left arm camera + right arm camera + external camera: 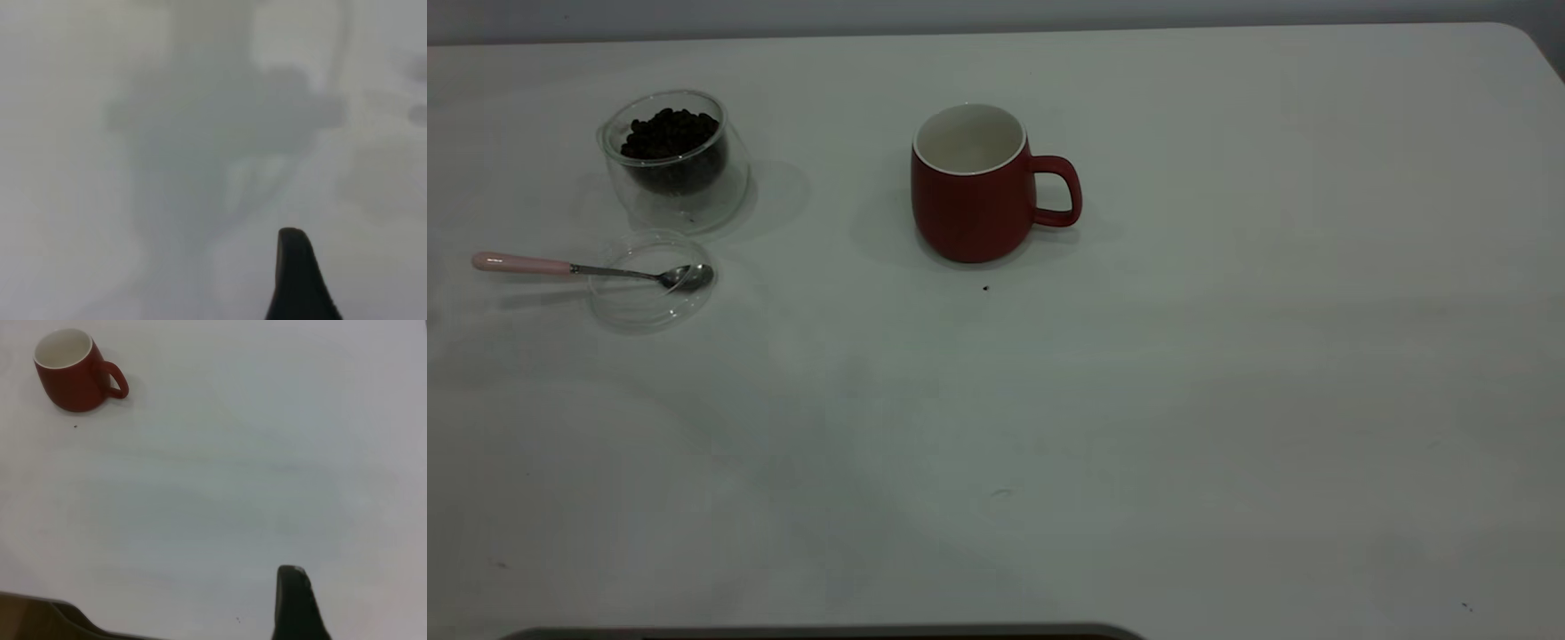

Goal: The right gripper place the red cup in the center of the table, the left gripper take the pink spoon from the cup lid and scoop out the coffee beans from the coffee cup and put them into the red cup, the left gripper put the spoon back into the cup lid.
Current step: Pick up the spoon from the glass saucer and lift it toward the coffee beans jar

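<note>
**Red cup upright mid-worktop, spoon resting across the lid**

The red cup (pixel 971 187) stands upright near the middle of the worktop (pixel 1227 400), handle turned toward my right arm's side, white inside bare so far as I can see. From my right wrist it sits far off, well apart from the one dark fingertip (pixel 298 603) showing at the frame edge. My left wrist shows only a single fingertip (pixel 298 277) over blurred worktop and shadow. For both my grippers I cannot tell whether the jaws are apart or together, and neither arm appears in the exterior view.

What could go wrong, as I judge it: the pink spoon (pixel 578 268) lies with its metal bowl on the cup lid (pixel 649 283) and its handle sticking out past the rim, away from the red cup. A grip taken too near the handle's end could lever the bowl up and skate the light lid aside. The coffee cup (pixel 676 160) stands just behind the lid, so a wide approach from my left side might nudge it and spill. A lone dark speck (pixel 985 287) already lies just in front of the red cup.

Containers: the coffee cup holds a heap of coffee beans (pixel 667 133) reaching close to its rim, so a deep scoop may push some over. The lid holds only the spoon's bowl.
</note>
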Robot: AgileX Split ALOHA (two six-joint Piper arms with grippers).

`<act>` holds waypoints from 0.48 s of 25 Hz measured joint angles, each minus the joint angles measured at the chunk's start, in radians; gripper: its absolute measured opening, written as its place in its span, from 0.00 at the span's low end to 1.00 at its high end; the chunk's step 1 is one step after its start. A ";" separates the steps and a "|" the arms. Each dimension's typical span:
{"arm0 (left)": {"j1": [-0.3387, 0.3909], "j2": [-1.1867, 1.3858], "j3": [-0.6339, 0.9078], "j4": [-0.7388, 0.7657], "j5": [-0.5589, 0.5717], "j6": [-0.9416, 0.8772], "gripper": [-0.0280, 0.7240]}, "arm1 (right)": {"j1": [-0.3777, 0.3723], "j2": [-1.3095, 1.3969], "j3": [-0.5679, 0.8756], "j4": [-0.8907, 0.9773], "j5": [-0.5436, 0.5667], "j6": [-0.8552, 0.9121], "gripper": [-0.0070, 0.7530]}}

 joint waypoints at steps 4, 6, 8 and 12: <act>0.088 0.143 -0.158 -0.224 0.127 0.334 0.74 | 0.000 0.000 0.000 0.000 0.001 0.000 0.67; 0.123 0.207 -0.206 -0.356 0.194 0.454 0.74 | 0.000 0.000 0.000 0.000 0.001 0.000 0.67; 0.147 0.260 -0.232 -0.438 0.231 0.545 0.74 | 0.000 0.000 0.000 0.000 0.001 0.000 0.67; 0.159 0.350 -0.242 -0.490 0.244 0.624 0.72 | 0.000 0.000 0.000 0.000 0.001 0.000 0.67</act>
